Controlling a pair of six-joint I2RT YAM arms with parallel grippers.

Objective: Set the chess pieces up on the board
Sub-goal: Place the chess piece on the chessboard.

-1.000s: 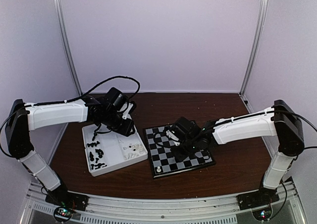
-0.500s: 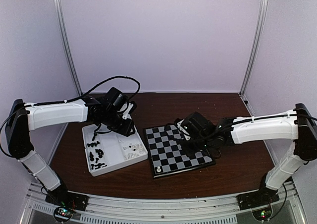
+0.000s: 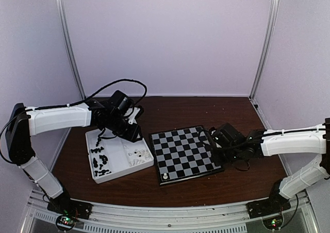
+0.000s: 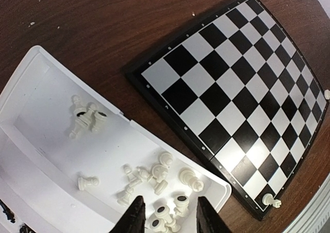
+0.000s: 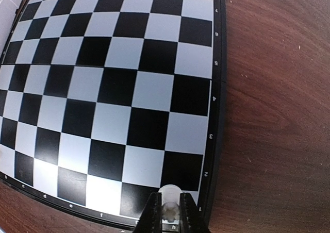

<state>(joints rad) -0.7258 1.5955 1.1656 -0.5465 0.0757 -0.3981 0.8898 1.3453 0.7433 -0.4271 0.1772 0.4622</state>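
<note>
The board (image 3: 185, 153) lies mid-table and also shows in the left wrist view (image 4: 242, 83) and the right wrist view (image 5: 118, 88). One white piece (image 3: 165, 177) stands on its near left corner square (image 4: 271, 201). My right gripper (image 3: 211, 137) is shut on a white piece (image 5: 170, 199) and holds it over the corner square at the board's near right. My left gripper (image 3: 129, 132) hangs open (image 4: 170, 220) just above a heap of white pieces (image 4: 165, 173) in the white tray (image 4: 46, 140). Black pieces (image 3: 100, 161) lie in the tray's left compartment.
The tray (image 3: 116, 149) sits left of the board, almost touching it. Bare brown tabletop (image 5: 278, 114) lies right of the board. Pale walls and metal posts close in the back and sides.
My right arm has swung right, from over the board's middle to its near right corner, with the white piece in its fingers. The left arm has not moved.
</note>
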